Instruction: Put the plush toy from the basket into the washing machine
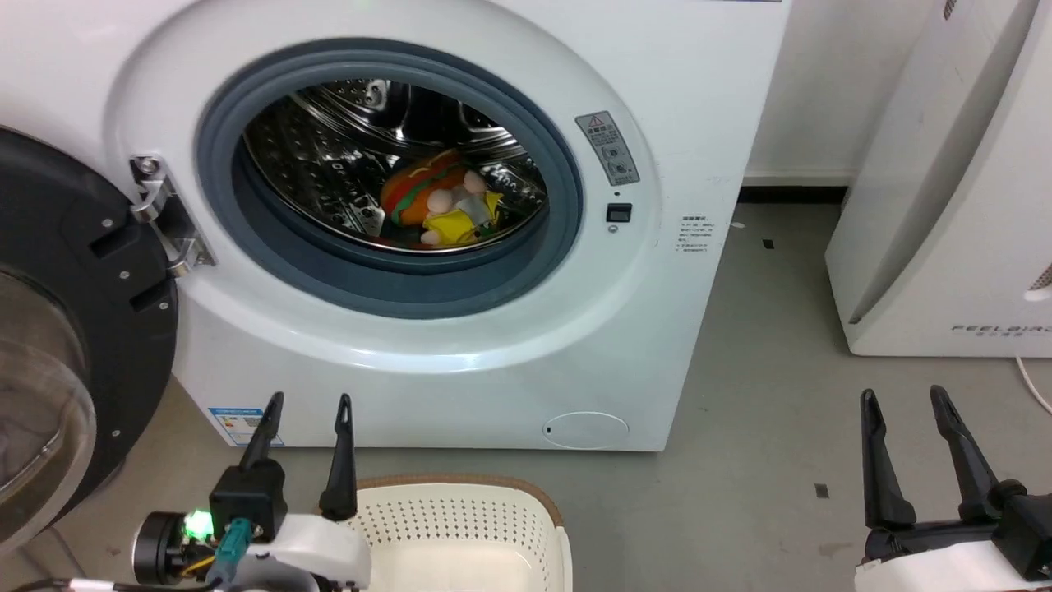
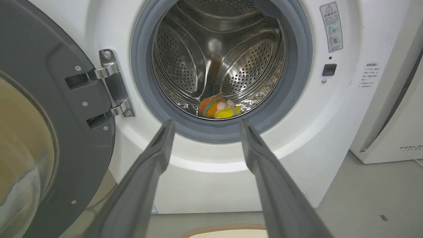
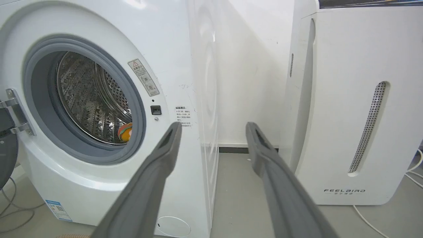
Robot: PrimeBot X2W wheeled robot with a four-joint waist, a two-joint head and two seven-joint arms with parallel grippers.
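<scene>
Fingers of my left gripper (image 1: 310, 397) stand apart and empty, touching nothing, tips up before the washer (image 1: 699, 123); they sit just right of its swung-open door (image 1: 49, 329) and by the left rim of the basket (image 1: 493, 485), whose bottom is cut off at the frame's edge. The toy (image 1: 440, 205) lies low at the front of the drum (image 1: 329, 156), its underside hidden behind the grey gasket (image 1: 394, 288). My right gripper (image 1: 902, 393) is likewise spread and holds nothing, over the floor (image 1: 764, 411), well apart from the washer, its wrist cut off.
</scene>
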